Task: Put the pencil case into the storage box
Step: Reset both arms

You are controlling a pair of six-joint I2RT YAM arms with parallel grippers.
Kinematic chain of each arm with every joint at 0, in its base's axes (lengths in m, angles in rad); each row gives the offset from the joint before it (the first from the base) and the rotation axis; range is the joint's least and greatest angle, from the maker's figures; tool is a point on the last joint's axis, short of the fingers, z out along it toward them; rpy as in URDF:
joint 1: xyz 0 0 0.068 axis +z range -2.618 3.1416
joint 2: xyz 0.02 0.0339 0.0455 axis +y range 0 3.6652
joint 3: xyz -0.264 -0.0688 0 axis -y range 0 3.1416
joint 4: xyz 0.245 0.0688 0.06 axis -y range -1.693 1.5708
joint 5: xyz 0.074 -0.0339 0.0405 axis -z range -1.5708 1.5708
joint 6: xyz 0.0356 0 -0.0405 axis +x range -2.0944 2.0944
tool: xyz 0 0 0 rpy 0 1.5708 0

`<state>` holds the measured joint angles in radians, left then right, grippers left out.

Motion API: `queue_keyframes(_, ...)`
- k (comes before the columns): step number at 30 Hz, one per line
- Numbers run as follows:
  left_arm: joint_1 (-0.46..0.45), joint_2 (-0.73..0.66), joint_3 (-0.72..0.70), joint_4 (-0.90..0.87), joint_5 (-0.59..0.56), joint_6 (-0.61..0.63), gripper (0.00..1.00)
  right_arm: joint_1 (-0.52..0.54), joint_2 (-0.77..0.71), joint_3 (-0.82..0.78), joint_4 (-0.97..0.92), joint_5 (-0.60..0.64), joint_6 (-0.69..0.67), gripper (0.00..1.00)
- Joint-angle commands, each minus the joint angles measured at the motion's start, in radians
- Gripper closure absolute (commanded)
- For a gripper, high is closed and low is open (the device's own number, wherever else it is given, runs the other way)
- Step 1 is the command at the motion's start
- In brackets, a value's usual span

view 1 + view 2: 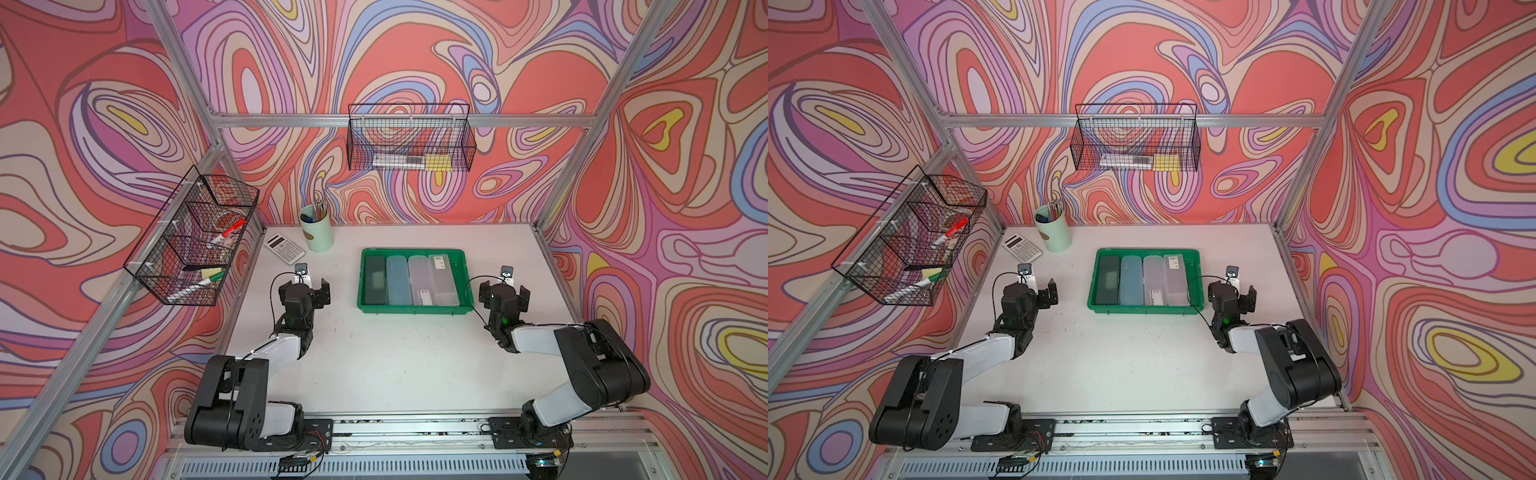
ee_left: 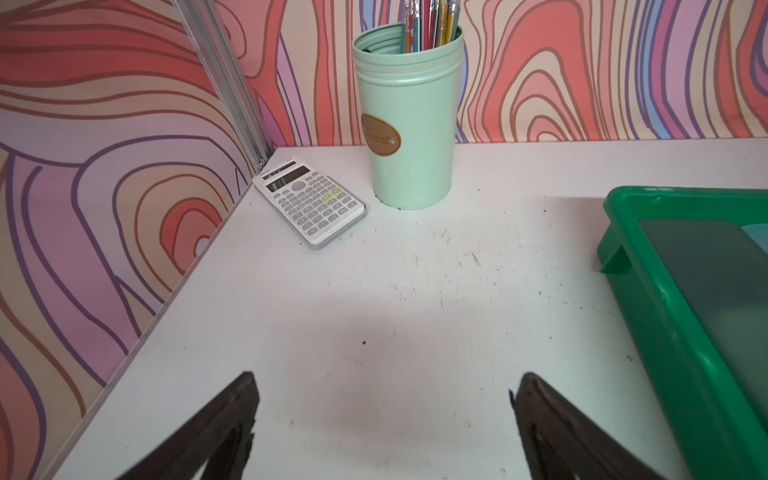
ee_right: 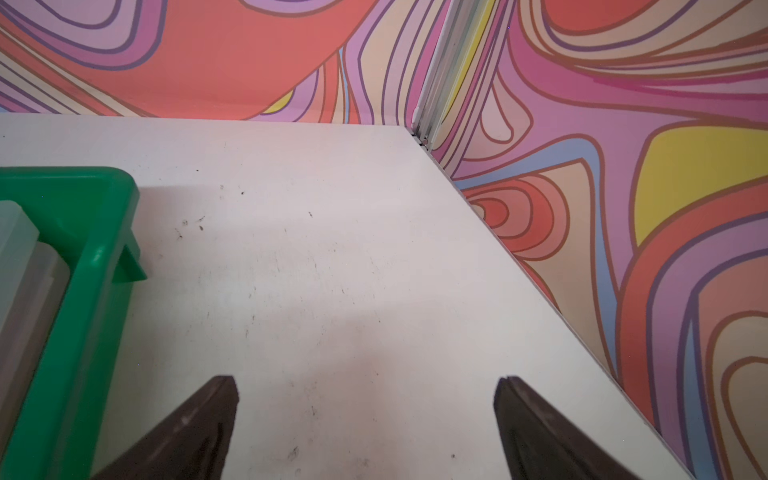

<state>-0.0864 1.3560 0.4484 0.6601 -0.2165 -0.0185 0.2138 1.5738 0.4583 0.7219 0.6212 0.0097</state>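
Four pencil cases lie flat and side by side inside the storage box, near the centre of both top views. From left to right there is a dark pencil case, a blue pencil case, a clear pencil case and a grey pencil case with a white label. Together they cover the floor of the box almost from wall to wall.

The right gripper stands just beside the right rim of the box, not touching it, above the white table. Its jaws are spread wide and hold nothing. In the right wrist view only bare table shows between them, and the green corner of the box is at the left edge of the frame.

The left gripper is to the left of the box and farther from it. It is also spread wide and empty.

In the upper left corner of the table stand a mint cup with pens and, just beside it, a calculator.
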Motion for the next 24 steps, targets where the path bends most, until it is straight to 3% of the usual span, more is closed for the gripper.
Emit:
queue_keyframes(1, 0.001, 0.014, 0.034, 0.051, -0.024, 0.072, 0.01, -0.028, 0.028, -0.021, 0.255, -0.044, -0.032, 0.02)
queue_keyframes(6, 0.023, 0.039, 0.055, 0.064, 0.024, 0.06, 0.01, -0.082, 0.068, -0.02, 0.26, -0.158, 0.005, 0.02)
queue_keyframes(11, 0.041, -0.016, 0.058, -0.096, 0.046, 0.007, 0.01, -0.101, 0.066, -0.033, 0.278, -0.207, 0.013, 0.02)
queue_keyframes(15, 0.043, -0.073, -0.04, 0.034, 0.056, -0.011, 0.01, -0.106, 0.067, -0.03, 0.273, -0.214, 0.014, 0.02)
queue_keyframes(20, 0.059, -0.032, 0.003, 0.027, 0.075, -0.021, 0.01, -0.113, 0.069, -0.041, 0.292, -0.249, 0.012, 0.02)
queue_keyframes(24, 0.092, 0.018, 0.021, 0.097, 0.169, -0.072, 0.01, -0.115, 0.068, -0.04, 0.291, -0.251, 0.012, 0.02)
